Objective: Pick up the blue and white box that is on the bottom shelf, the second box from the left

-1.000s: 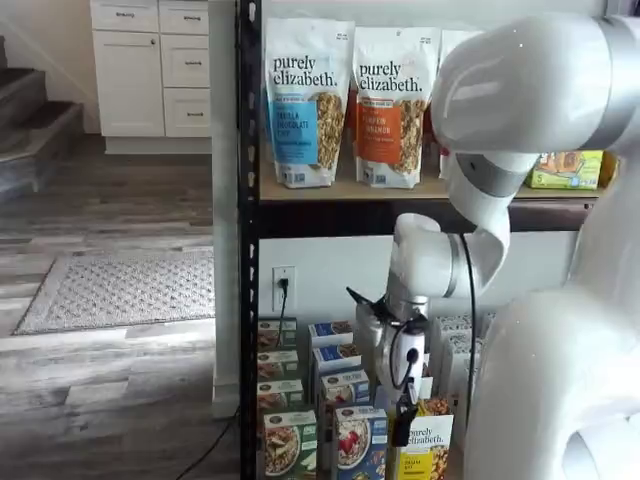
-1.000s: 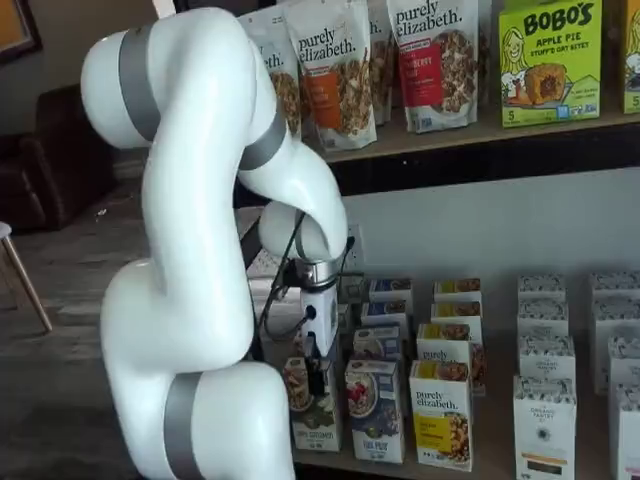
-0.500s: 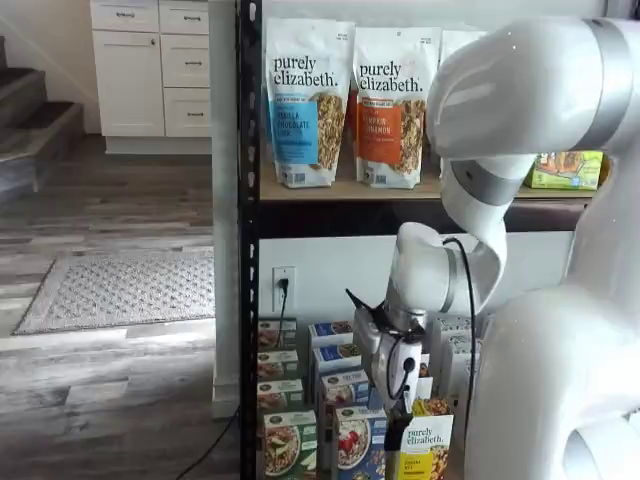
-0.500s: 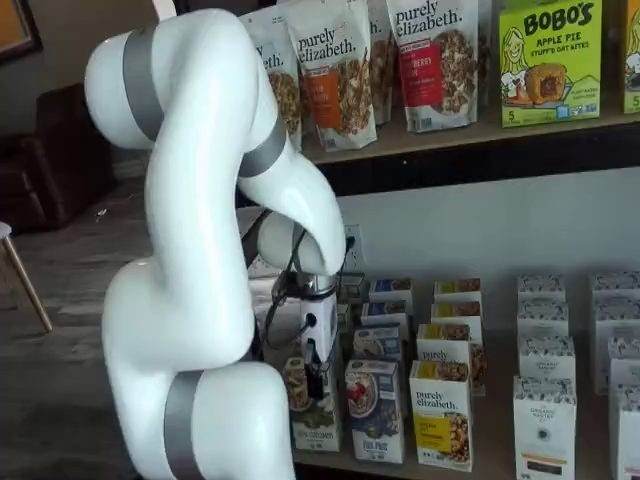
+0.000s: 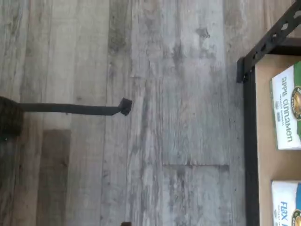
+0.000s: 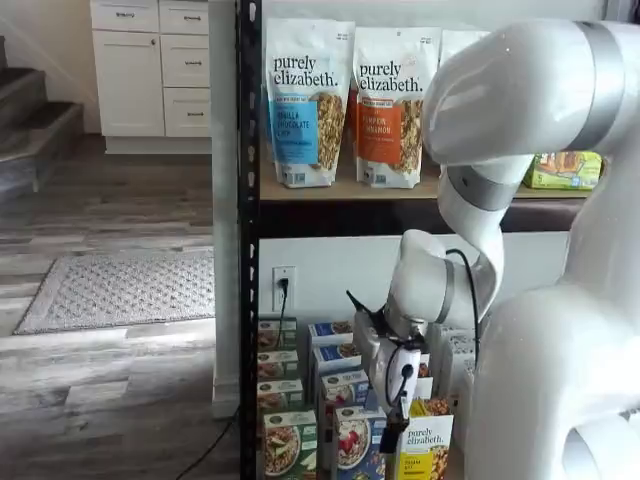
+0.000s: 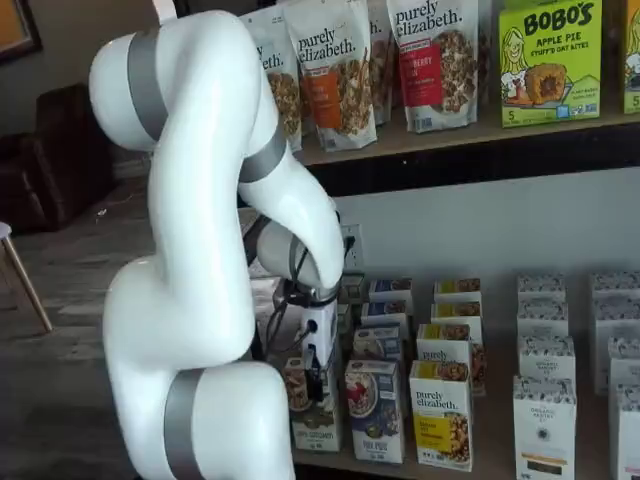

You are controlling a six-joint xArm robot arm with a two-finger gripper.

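The blue and white box point(image 6: 360, 445) stands in the front row of the bottom shelf point(image 7: 492, 445), between a green-fronted box point(image 6: 288, 445) and a yellow "purely elizabeth" box point(image 6: 427, 452). It also shows in a shelf view point(image 7: 375, 410). My gripper point(image 6: 394, 438) hangs low in front of this row, its black fingers just before the blue box's edge. In a shelf view the gripper point(image 7: 322, 383) overlaps the green-fronted box point(image 7: 312, 420). The fingers show side-on, with no gap to judge. The wrist view shows the shelf's corner point(image 5: 249, 141) and the blue box's "flax" top point(image 5: 286, 205).
More small boxes stand in rows behind the front row point(image 7: 385, 300). White boxes point(image 7: 545, 415) stand further right. Tall granola bags point(image 6: 305, 100) stand on the tan tier above. The rack's black post point(image 6: 246, 300) is at the left. The wrist view shows wood floor point(image 5: 141, 117) and a black gripper finger.
My arm has lowered the gripper a little, closer to the front row of boxes. The boxes have not moved.
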